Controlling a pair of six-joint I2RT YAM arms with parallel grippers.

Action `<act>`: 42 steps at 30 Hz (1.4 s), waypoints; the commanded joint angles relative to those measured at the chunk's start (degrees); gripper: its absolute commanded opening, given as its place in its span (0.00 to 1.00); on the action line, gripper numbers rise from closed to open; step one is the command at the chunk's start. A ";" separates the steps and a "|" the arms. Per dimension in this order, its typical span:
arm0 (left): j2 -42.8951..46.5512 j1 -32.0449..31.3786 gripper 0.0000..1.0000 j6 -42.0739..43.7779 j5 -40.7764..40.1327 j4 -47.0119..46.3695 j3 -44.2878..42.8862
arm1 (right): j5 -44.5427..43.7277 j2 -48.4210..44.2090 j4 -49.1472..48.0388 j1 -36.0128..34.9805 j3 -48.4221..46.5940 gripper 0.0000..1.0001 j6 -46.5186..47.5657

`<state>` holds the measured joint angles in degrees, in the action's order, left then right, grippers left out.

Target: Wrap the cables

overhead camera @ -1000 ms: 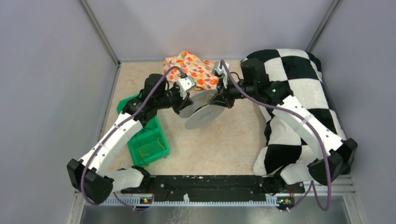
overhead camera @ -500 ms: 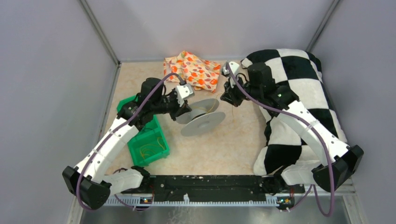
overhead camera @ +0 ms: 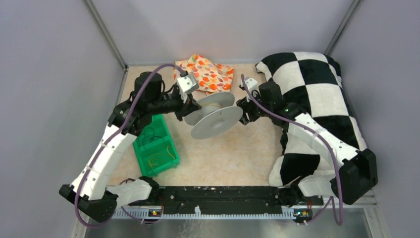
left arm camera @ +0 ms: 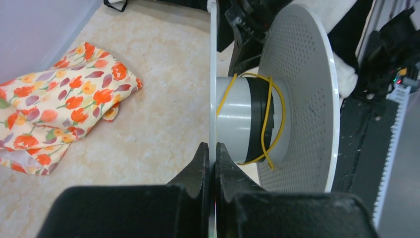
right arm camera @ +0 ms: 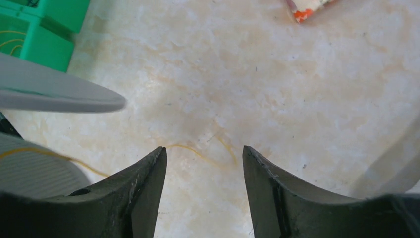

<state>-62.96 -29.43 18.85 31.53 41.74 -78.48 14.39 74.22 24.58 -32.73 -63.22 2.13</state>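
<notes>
A grey spool [overhead camera: 216, 115] with two wide flanges hangs over the middle of the table. My left gripper [overhead camera: 192, 110] is shut on the thin edge of its near flange [left arm camera: 212, 74]. A thin yellow cable [left arm camera: 270, 114] loops loosely a few turns round the spool's hub [left arm camera: 237, 124]. My right gripper [overhead camera: 243, 111] is just right of the spool, open with nothing between its fingers. In the right wrist view a loose end of the cable [right arm camera: 198, 150] trails from the spool [right arm camera: 54, 94] and shows beyond the open right gripper [right arm camera: 204, 148].
A green bin [overhead camera: 156, 148] with more yellow strands sits at the left, under my left arm. A floral cloth [overhead camera: 205, 73] lies at the back. A big black-and-white checkered pillow [overhead camera: 317, 99] fills the right side, under my right arm.
My right gripper has opened and let go of the cable, pulling back and then returning beside the spool. My left arm has risen with the spool in it.
</notes>
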 commanded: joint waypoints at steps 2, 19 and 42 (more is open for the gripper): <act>-4.21 0.62 0.00 -10.18 -0.02 1.05 -12.19 | -1.32 -1.29 -6.49 3.51 4.42 0.61 -7.60; -9.46 3.13 0.00 -36.30 -16.46 -6.72 -28.69 | 0.63 -16.95 -38.56 9.00 28.71 0.84 -25.74; -10.14 5.81 0.00 -46.57 -22.57 -16.31 -27.70 | -7.33 0.96 -76.44 -3.71 33.96 0.85 -36.47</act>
<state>-73.78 -24.16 -25.52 9.58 33.54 -104.81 8.82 72.88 -42.78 -35.24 -26.06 -30.72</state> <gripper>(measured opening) 0.026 0.847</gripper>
